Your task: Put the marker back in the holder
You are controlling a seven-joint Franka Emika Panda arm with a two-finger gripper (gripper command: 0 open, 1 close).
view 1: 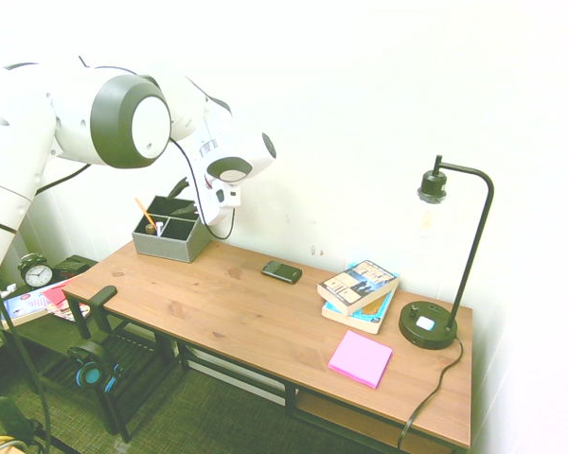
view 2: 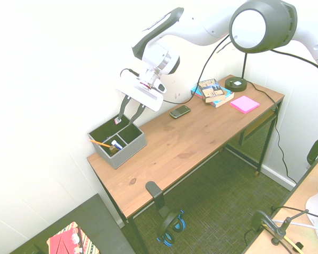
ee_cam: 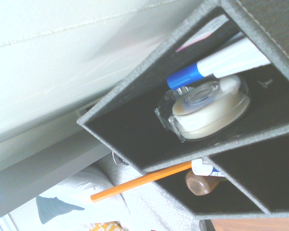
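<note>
While the gripper [view 2: 124, 122] stands with its 2 fingers apart, the marker [ee_cam: 231, 58] lies in the holder's [view 2: 131, 153] long part, by the tape [ee_cam: 209, 108]. It looks light, hard and a bit slippery, so its middle seems best to grab.

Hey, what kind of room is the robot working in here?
Probably a study or home office corner: a wooden desk carries a lamp, stacked books and a grey organiser box, with headphones hanging below its edge.
</note>
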